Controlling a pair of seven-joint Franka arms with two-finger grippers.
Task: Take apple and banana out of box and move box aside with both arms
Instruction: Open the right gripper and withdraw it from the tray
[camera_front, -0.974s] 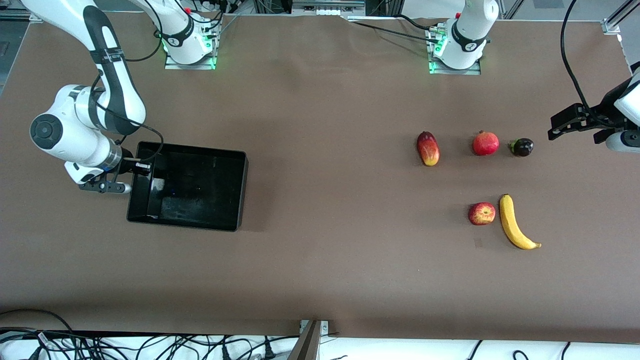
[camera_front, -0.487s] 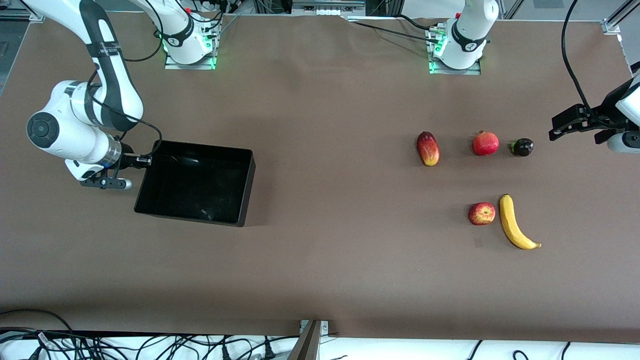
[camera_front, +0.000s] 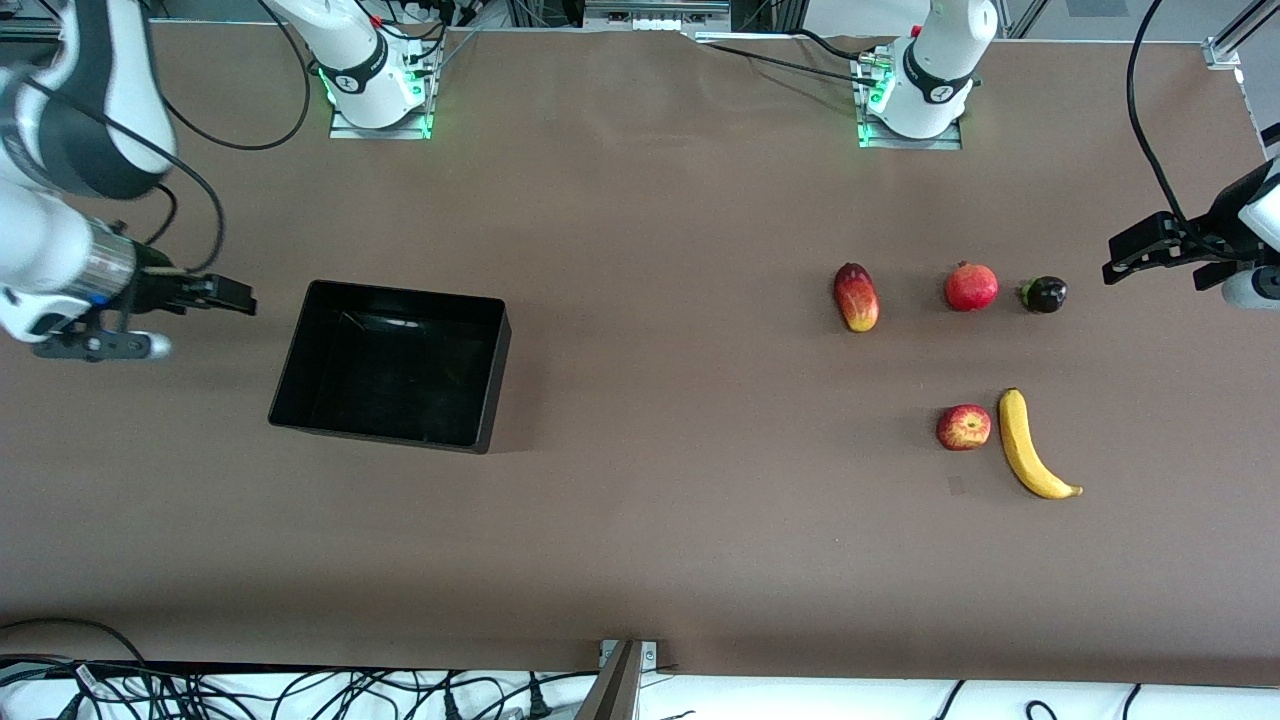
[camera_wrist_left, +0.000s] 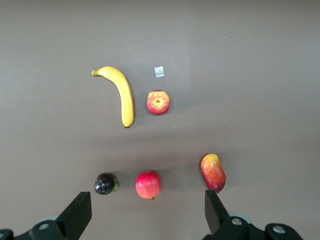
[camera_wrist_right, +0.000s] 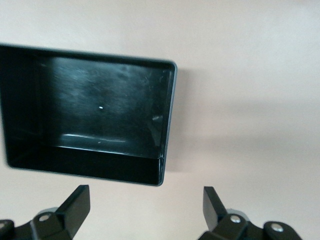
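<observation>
Right gripper: a second ago I pinched the box's wall at my end; now my fingers stand wide and hold nothing, and I have pulled up and away toward my end of the table.
Box: it tipped as I held it, then settled flat. It now sits empty on the table at the right arm's end, clear of my fingers and well apart from all the fruit. My wrist view shows its bare floor and nothing inside.
Mango, pomegranate, dark fruit: one row toward the left arm's end, unmoved through the last second.
Apple: on the table, nearer the front camera than the pomegranate, just beside the banana, not touching it as far as I can tell.
Banana: lies on the table beside the apple, toward the left arm's end.
Left gripper: it waits over the table's edge past the dark fruit, fingers spread wide, empty, barely shifted.
Meaning: both fruits are out and the box is set aside and released, so I judge the task as good as done; only my retreat remains.
</observation>
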